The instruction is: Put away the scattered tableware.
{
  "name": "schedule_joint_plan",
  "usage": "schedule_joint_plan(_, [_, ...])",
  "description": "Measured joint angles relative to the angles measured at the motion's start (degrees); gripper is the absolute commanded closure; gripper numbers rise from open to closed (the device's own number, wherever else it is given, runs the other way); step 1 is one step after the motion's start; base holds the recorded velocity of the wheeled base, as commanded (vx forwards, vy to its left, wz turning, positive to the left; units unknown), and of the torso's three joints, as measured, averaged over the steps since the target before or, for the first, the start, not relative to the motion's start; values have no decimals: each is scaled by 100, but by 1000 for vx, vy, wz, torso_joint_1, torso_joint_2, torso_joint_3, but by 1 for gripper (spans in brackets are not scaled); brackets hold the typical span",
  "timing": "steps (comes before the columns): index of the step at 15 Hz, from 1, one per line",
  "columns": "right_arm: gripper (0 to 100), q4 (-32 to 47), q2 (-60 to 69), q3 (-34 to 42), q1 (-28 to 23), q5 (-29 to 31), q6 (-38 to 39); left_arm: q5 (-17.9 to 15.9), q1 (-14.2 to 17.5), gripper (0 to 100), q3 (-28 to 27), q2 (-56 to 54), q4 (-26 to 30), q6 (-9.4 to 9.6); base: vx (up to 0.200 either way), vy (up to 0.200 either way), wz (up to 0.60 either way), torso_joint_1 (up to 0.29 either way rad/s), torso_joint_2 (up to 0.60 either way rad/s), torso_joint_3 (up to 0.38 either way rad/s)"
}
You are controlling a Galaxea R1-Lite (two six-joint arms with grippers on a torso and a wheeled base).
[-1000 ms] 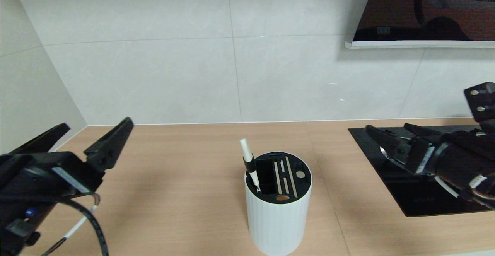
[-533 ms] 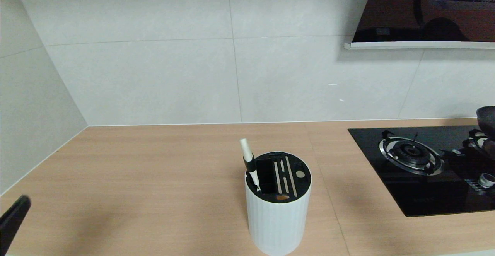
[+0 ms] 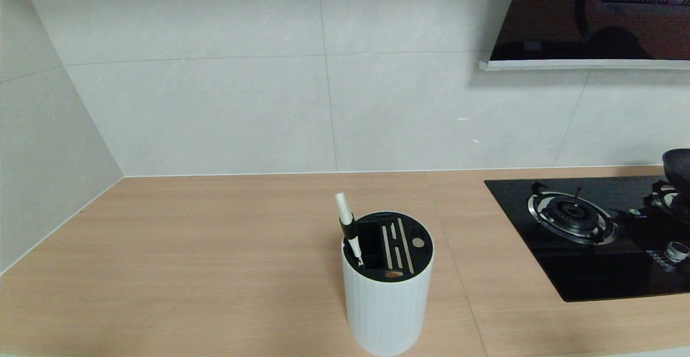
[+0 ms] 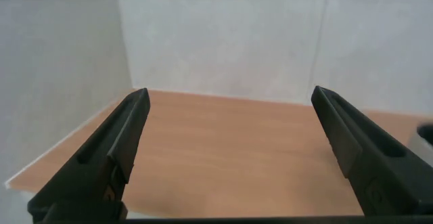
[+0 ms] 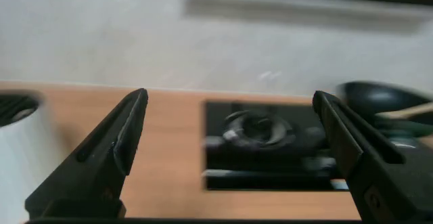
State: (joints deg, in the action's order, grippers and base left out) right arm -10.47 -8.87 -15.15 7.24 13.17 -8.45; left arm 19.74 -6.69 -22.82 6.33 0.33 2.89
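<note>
Holder [image 3: 387, 303] on desk [image 3: 215, 249]: one utensil [image 3: 342, 208] slotted. Left pincer [image 4: 230, 95], right pincer [image 5: 229, 95]: both apart, unladen. Stage: likely near done; next, locate strays

Before me a white ribbed holder [image 3: 387, 306] stands upright near the front edge of the counter [image 3: 215, 249], about midway along it, well clear of the back edge. Its black top has slots and one square well. I see one utensil [image 3: 345, 223] in it, white-handled with a black band, standing in a slot at the left rim and leaning slightly left.
</note>
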Motion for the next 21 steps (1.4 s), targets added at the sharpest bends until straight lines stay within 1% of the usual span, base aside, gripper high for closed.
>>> schedule_joint_plan(2, [0, 16, 201, 33, -168, 10, 134, -193, 328, 0, 194, -167, 5, -5, 0, 0, 0, 0, 0, 0])
schedule_joint_plan(4, [0, 191, 447, 72, -482, -239, 216, -345, 542, 0, 535, -410, -1, -32, 0, 0, 0, 0, 0, 0])
schedule_joint_plan(5, [0, 424, 594, 149, -592, -417, 243, -378, 592, 0, 717, -490, -6, -123, 0, 0, 0, 0, 0, 0])
schedule_joint_plan(7, [0, 501, 773, 461, -691, -589, 356, -551, 639, 0, 1062, -589, -17, -249, 0, 0, 0, 0, 0, 0])
schedule_joint_plan(9, [0, 497, 844, 984, -714, -914, 449, -920, 649, 0, 1574, -623, -62, -276, 0, 0, 0, 0, 0, 0])
schedule_joint_plan(10, [0, 607, 863, 1248, -722, -1072, 495, -1195, 651, 0, 1891, -633, -115, -318, 0, 0, 0, 0, 0, 0])
schedule_joint_plan(11, [0, 801, 877, 1384, -724, -1186, 611, -1487, 651, 0, 2078, -635, -158, -384, 0, 0, 0, 0, 0, 0])
schedule_joint_plan(12, [0, 930, 883, 1445, -724, -1274, 670, -1604, 651, 0, 2178, -638, -156, -367, 0, 0, 0, 0, 0, 0])
schedule_joint_plan(13, [0, 1047, 887, 1467, -724, -1349, 695, -1890, 649, 0, 2231, -642, -88, -213, 0, 0, 0, 0, 0, 0])
schedule_joint_plan(14, [0, 1031, 887, 1482, -724, -1382, 706, -2074, 647, 0, 2258, -642, -33, -57, 0, 0, 0, 0, 0, 0])
schedule_joint_plan(15, [0, 1029, 890, 1488, -724, -1390, 712, -2093, 647, 0, 2269, -642, -26, -35, 0, 0, 0, 0, 0, 0])
schedule_joint_plan(16, [0, 1031, 890, 1495, -724, -1390, 712, -2075, 642, 0, 2275, -644, -20, -66, 0, 0, 0, 0, 0, 0])
schedule_joint_plan(18, [0, 1034, 890, 1504, -724, -1395, 708, -2071, 642, 0, 2282, -644, -23, -199, 0, 0, 0, 0, 0, 0])
schedule_joint_plan(21, [0, 1037, 892, 1506, -724, -1392, 708, -2071, 642, 0, 2282, -642, -22, -260, 0, 0, 0, 0, 0, 0])
